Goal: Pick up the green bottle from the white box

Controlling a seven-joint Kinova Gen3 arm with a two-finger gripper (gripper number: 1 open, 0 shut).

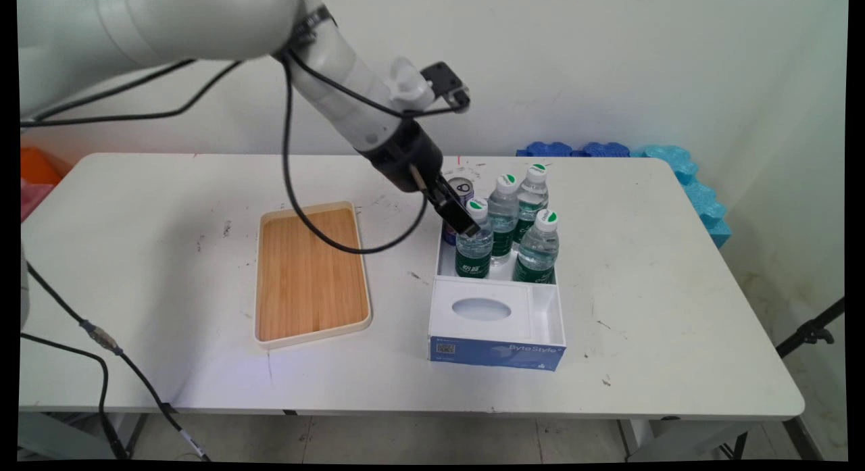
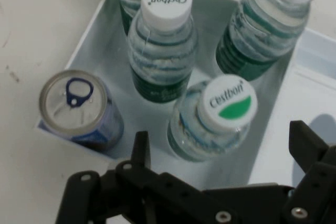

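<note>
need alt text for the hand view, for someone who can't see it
The open black gripper hovers just above a capped water bottle in a white box. Three more capped bottles and a blue drink can stand in the box around it.

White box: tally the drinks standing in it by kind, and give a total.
Water bottles with green-and-white caps: 4
Drink cans: 1
Total: 5, all standing upright in the white box. The gripper hangs open over the nearest-left bottle.
</note>
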